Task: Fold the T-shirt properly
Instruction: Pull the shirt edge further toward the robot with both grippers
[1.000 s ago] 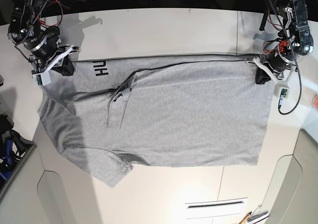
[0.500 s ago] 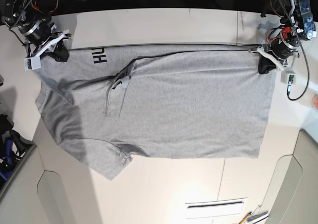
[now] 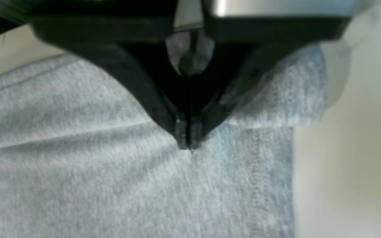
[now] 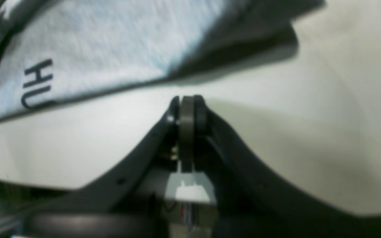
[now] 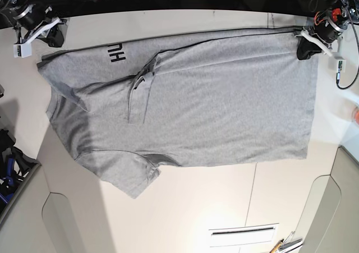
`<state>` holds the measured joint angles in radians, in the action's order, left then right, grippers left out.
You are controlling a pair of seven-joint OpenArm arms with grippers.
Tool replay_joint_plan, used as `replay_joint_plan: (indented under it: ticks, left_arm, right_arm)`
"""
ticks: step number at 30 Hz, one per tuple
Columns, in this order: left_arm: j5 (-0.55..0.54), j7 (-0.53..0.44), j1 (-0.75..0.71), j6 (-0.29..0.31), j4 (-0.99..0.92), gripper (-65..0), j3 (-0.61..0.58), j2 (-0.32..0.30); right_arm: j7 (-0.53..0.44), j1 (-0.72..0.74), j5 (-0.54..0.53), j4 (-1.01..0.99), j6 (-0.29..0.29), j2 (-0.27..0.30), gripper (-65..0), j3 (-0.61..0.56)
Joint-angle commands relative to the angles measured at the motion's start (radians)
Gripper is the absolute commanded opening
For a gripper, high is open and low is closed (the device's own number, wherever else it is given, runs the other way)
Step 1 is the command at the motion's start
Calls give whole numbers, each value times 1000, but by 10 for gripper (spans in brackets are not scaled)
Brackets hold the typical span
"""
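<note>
T-shirt hem corner pinched by left gripper, right gripper closed empty beside it.

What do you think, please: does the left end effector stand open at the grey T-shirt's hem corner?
Not open: the left end effector is shut on the grey T-shirt at its hem corner. The left wrist view shows it pinched closed on the fabric.

Left gripper: black tapered fingers, white bracket, red wiring. Right gripper: black curved fingers, white mount, red wires.
</note>
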<state>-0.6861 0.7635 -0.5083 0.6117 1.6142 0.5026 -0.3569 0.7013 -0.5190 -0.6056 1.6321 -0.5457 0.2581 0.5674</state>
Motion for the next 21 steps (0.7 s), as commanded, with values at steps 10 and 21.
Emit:
replay_joint_plan:
  ticks: [10,21]
  left_arm:
    - [-13,56,-10,33,-2,-650,17,0]
    - [-13,56,-7,33,-2,-650,17,0]
  right_arm:
    - [-6,98,-69,169,-27,11,-650,0]
    - [-24,255,171,-61,-8,33,-650,-162]
